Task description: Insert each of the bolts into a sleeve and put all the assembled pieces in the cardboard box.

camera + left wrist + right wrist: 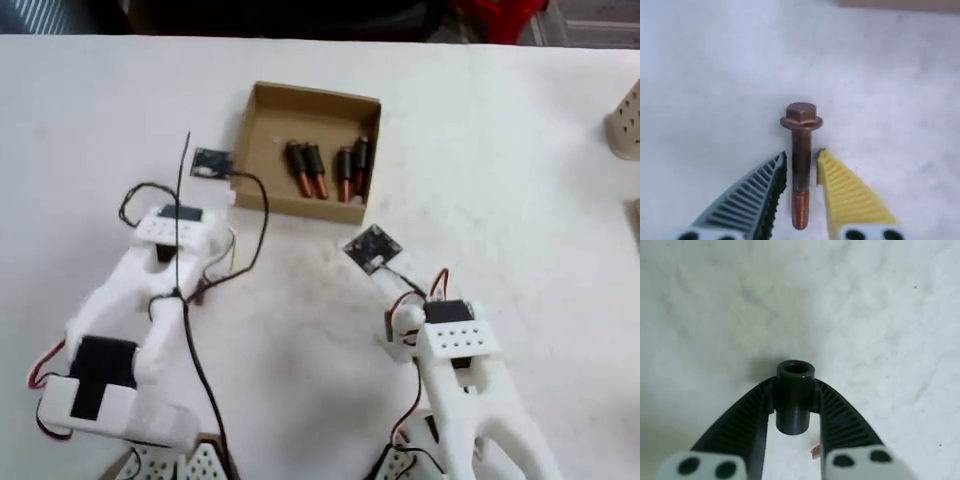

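Note:
My left gripper (801,157) is open around the shank of a copper-coloured bolt (801,118), whose hex head sticks out past the grey and yellow fingertips, above the white table. My right gripper (795,386) is shut on a black sleeve (795,407), its open bore facing the camera. From above, the left arm (178,232) stands just left of the cardboard box (262,110), and the right arm (455,338) below and right of it. Several assembled pieces (305,168) lie inside the box.
A pale perforated object (625,125) stands at the right edge of the table. Black cables (262,215) loop between the left arm and the box. The table's far edge runs behind the box.

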You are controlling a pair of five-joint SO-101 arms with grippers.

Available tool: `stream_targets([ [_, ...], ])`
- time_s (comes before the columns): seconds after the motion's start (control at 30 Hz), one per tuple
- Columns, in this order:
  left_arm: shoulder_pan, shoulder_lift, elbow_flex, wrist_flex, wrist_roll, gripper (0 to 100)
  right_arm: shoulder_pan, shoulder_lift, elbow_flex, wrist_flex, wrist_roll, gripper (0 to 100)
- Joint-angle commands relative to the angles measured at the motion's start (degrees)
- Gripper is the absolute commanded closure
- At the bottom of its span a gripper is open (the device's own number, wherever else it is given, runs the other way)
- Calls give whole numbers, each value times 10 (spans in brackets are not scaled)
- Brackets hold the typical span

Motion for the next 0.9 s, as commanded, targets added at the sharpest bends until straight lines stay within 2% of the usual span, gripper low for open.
stream_targets([
  [0.0,6,-32,-8,12,-7,652,-5,-11,-4,-6,8,981],
  [0.07,6,-32,-10,11,-9,620,-5,-11,-4,-7,8,981],
  [0.17,6,-29,-25,11,-8,645,-7,-10,-4,-7,8,981],
  [0.43,-19,-27,-34,-33,-11,876,-18,-12,-3,-7,8,981],
  [0.57,-20,-22,-35,-46,-11,879,-18,-12,-3,-7,8,981],
  [0.73,-15,62,-88,-40,-11,879,-18,-11,-3,-7,8,981],
  [0.87,-15,122,-156,11,-11,879,-16,-12,-3,-7,8,981],
])
